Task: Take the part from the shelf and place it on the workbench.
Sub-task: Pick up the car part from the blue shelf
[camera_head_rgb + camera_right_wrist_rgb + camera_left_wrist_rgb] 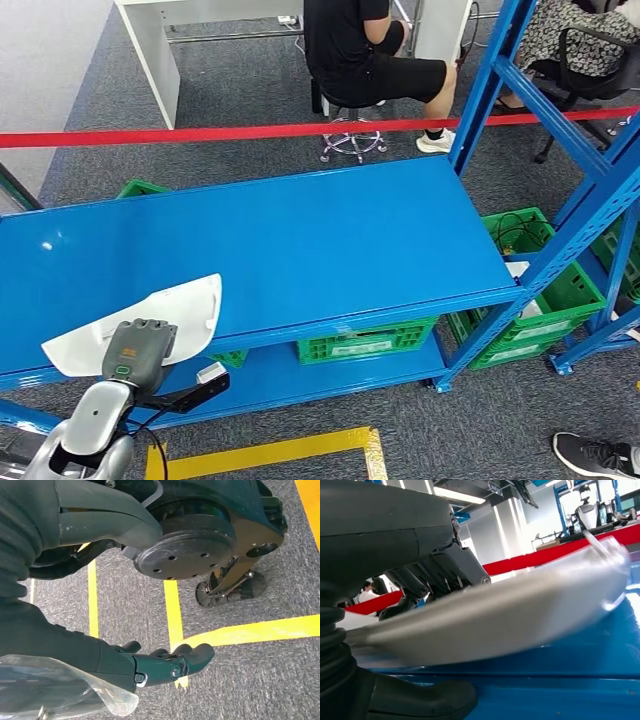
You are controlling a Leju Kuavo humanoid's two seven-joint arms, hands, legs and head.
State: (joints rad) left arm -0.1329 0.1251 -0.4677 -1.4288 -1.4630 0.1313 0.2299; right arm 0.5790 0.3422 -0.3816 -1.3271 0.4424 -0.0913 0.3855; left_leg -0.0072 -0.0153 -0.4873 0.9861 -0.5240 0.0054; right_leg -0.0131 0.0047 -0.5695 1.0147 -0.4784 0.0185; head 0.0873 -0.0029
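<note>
at the near left corner of the blue shelf (317,240), the left hand (140,348) rests on top of the white part (185,310), its silver arm coming up from below with the wrist bent so the grey back of the hand faces upward. in the left wrist view the dark fingers (433,575) lie over the upper face of the part (501,615) and the thick thumb (422,697) sits beneath its edge, so the hand is clamped on it. the part is a thin, flat, curved white shell, broad at one end and tapering toward the other, lying low over the shelf top with its near edge hanging past the shelf's front lip; the far end looks blurred. whether it touches the shelf cannot be told. the right hand (166,665) hangs over grey carpet with yellow tape lines (173,610), fingers loosely curved, apart and holding nothing. green crates (366,342) sit on the lower level of the shelf.
</note>
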